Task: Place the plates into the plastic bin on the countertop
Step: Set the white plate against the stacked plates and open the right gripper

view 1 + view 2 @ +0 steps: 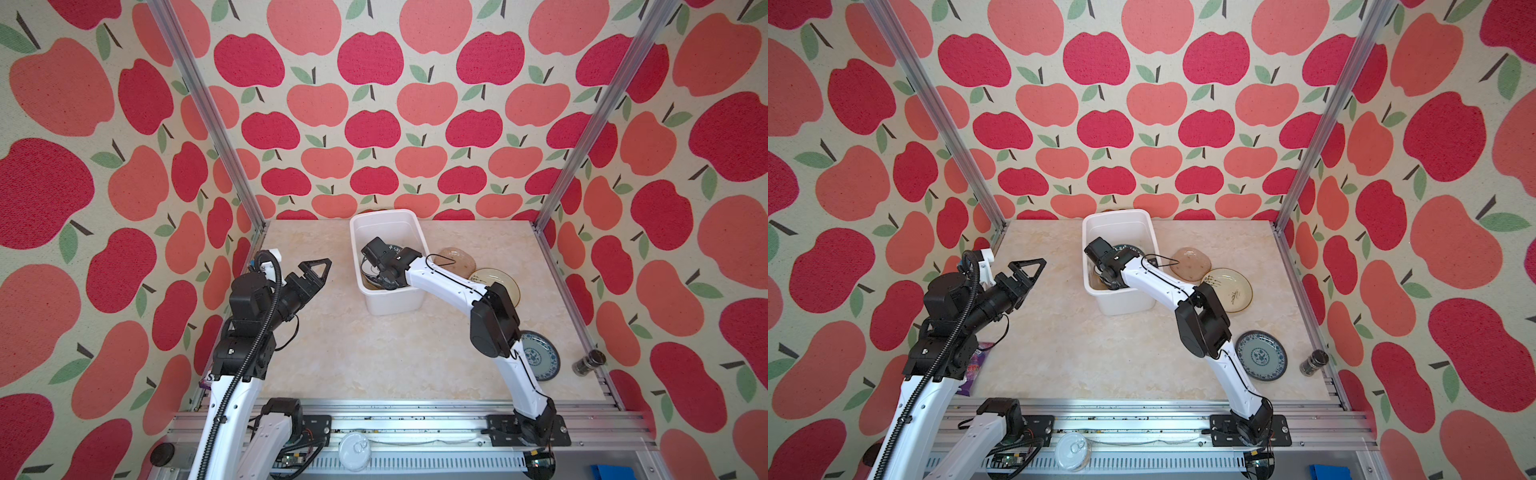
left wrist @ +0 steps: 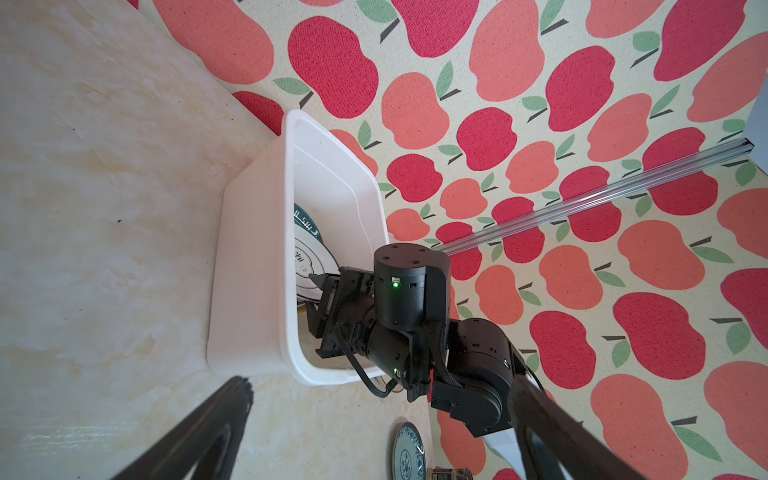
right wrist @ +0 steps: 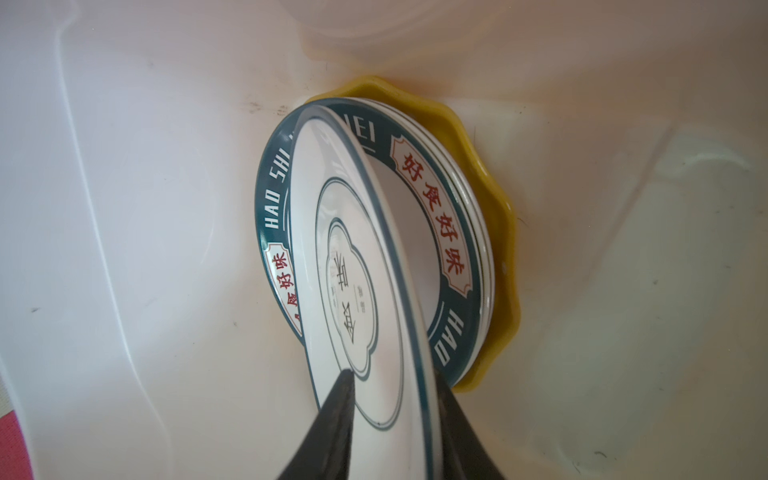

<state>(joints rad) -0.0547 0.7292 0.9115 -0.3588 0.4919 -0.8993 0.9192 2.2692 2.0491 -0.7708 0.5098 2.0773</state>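
**Top view.** The plastic bin (image 1: 395,303) stands at the middle of the worktop's (image 1: 353,357) far edge. The right arm (image 1: 440,282) reaches in over its right wall. The wrist covers most of the contents, and only a dark lettered rim shows. The left end effector (image 1: 320,268) hangs near the left edge, well apart from the bin. The right arm hides the left edge of the blue-patterned plate (image 1: 542,359) towards the near right corner, and part of the cream plate (image 1: 496,280).

**Top view.** Both of those plates show nearly whole here. The cream plate meets the brown plate (image 1: 1190,264) just beside the bin's right wall; touching or overlapping cannot be determined. A jar (image 1: 1314,361) sits at the right edge. A purple packet (image 1: 973,368) shows under the left arm.

**Left wrist view.** The left fingers (image 2: 199,436) stand wide apart, released, with nothing between them. A white plate (image 2: 309,259) leans inside the bin, its lower part hidden by the right wrist.

**Right wrist view.** The right end effector (image 3: 392,376) straddles the near rim of the tilted white plate. That plate's far edge rests on the lettered-rim plates (image 3: 440,232), which lie stacked on a yellow scalloped plate (image 3: 500,232) on the bin floor. Whether the fingers pinch the rim or merely flank it cannot be told.
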